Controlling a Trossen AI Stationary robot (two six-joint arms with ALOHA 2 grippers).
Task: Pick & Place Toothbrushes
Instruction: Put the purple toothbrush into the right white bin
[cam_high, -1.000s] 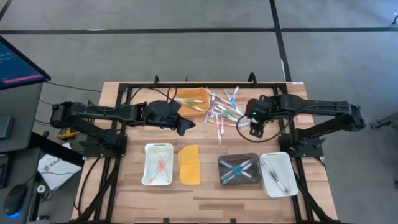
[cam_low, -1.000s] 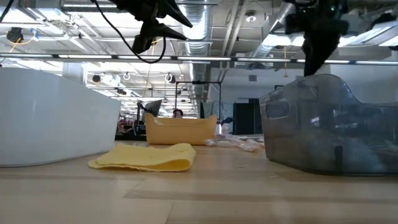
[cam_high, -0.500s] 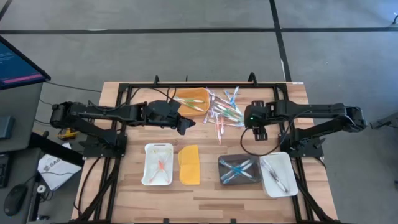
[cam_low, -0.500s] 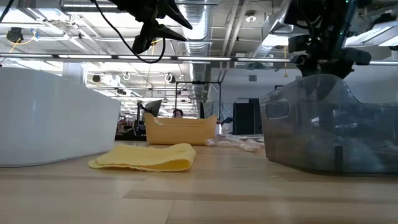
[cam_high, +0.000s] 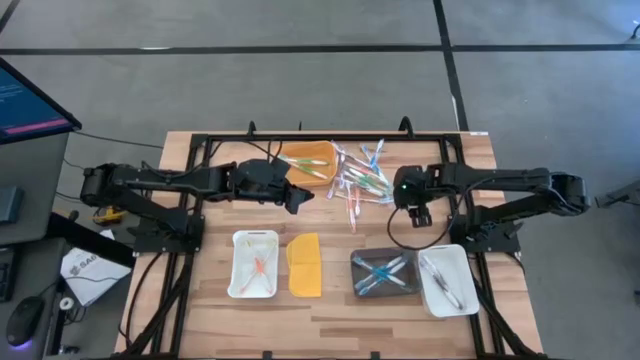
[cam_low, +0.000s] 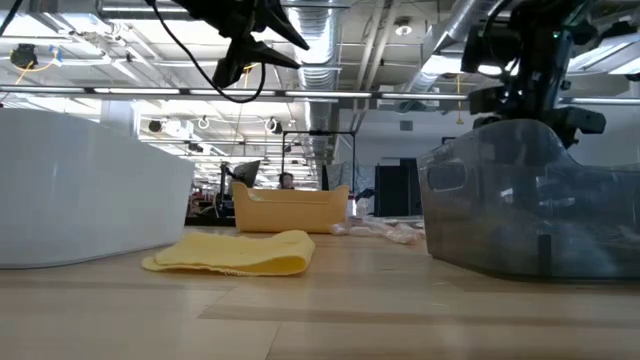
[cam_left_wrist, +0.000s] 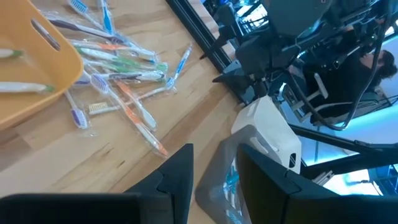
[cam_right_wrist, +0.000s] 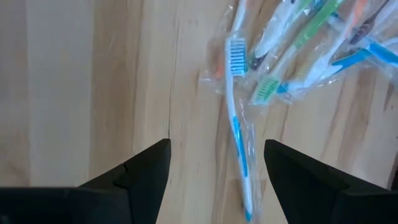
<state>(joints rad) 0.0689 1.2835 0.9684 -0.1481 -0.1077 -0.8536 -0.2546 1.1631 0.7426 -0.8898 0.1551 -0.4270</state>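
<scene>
Wooden desk (cam_high: 330, 310) with loose toothbrushes (cam_high: 360, 178) heaped at far centre, right of orange bin (cam_high: 308, 160). Right pincer (cam_high: 417, 213) just right of heap, fingers apart, empty, over blue brush (cam_right_wrist: 236, 127). Left pincer (cam_high: 296, 203) near bin, fingers parted, empty. Near edge: white trays, yellow cloth (cam_high: 304, 265), grey tray (cam_high: 385, 274).

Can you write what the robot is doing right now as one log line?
right gripper: open, empty, above toothbrushes | left gripper: open, empty, waiting near orange tray
</scene>
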